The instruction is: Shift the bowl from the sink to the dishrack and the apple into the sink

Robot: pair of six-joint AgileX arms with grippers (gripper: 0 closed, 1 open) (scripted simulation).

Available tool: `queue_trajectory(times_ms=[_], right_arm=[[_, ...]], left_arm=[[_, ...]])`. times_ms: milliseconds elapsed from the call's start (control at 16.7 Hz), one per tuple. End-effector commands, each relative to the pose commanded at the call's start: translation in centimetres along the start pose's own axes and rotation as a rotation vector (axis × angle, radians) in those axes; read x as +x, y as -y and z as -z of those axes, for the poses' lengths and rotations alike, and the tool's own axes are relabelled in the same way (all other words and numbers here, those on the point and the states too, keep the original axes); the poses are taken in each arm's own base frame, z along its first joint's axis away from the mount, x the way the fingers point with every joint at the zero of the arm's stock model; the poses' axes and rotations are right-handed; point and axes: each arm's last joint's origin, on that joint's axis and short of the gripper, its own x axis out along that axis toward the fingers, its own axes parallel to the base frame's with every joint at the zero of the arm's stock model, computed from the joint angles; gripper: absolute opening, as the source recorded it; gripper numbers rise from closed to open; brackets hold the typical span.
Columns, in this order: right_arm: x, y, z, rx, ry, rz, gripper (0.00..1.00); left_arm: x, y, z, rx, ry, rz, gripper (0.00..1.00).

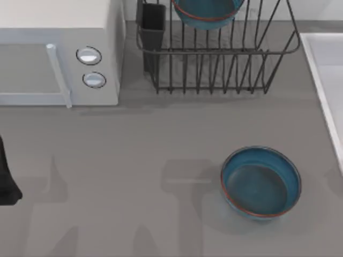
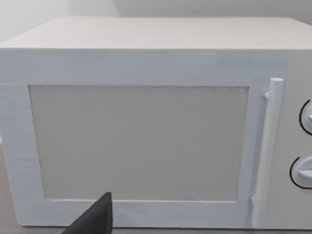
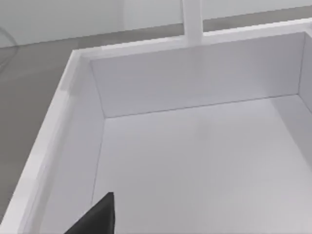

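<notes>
- A deep-blue bowl (image 1: 261, 182) with a thin reddish-brown rim sits upright on the grey table (image 1: 134, 160), in the lower right of the top view, well apart from the sink (image 1: 328, 80).
- A second blue bowl (image 1: 206, 13) of the same look stands in the dishrack (image 1: 214, 59) at the upper centre of the top view, cut off by the frame's upper edge.
- The dishrack, dark wire with upright bars and flared sides, carries a dark utensil cup (image 1: 153, 27) at its left corner, just beside the microwave (image 1: 59, 48).
- The sink runs along the right edge of the top view; in the right wrist view its white basin (image 3: 195, 161) lies bare, with a pale raised rim around it.
- The white microwave fills the upper left of the top view, its two round knobs (image 1: 89, 55) facing the table; the left wrist view looks straight at its door (image 2: 139, 141) and upright handle (image 2: 265, 151).
- The left arm (image 1: 6, 176) shows as a dark shape at the lower left edge of the top view.
- A dark tip of the left pincer (image 2: 95, 217) shows low in the left wrist view; its spread cannot be told.
- A dark tip of the right pincer (image 3: 95, 217) shows over the sink in the right wrist view; its spread cannot be told.
</notes>
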Motion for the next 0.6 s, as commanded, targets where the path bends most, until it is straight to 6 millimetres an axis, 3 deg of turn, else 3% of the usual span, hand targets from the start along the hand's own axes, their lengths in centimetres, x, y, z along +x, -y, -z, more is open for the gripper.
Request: queue_trajectory(times_ms=[120,300,420,600], right_arm=[[-0.4,-1.1,-1.9,-0.022,0.014,0.008,1.0],[-1.4,-2.8,-7.2,-0.095,0.141,0.027,1.0],[-3.4,-4.4,-10.3,-0.127,0.228,0.037,1.0],[-7.5,-6.9,-12.3,-0.14,0.286,0.033,1.0]], left_arm=[[0.0,0.0,0.0,0.0,0.0,0.0,1.0],[0.0,0.0,0.0,0.0,0.0,0.0,1.0],[0.0,0.0,0.0,0.0,0.0,0.0,1.0],[0.0,0.0,0.0,0.0,0.0,0.0,1.0]])
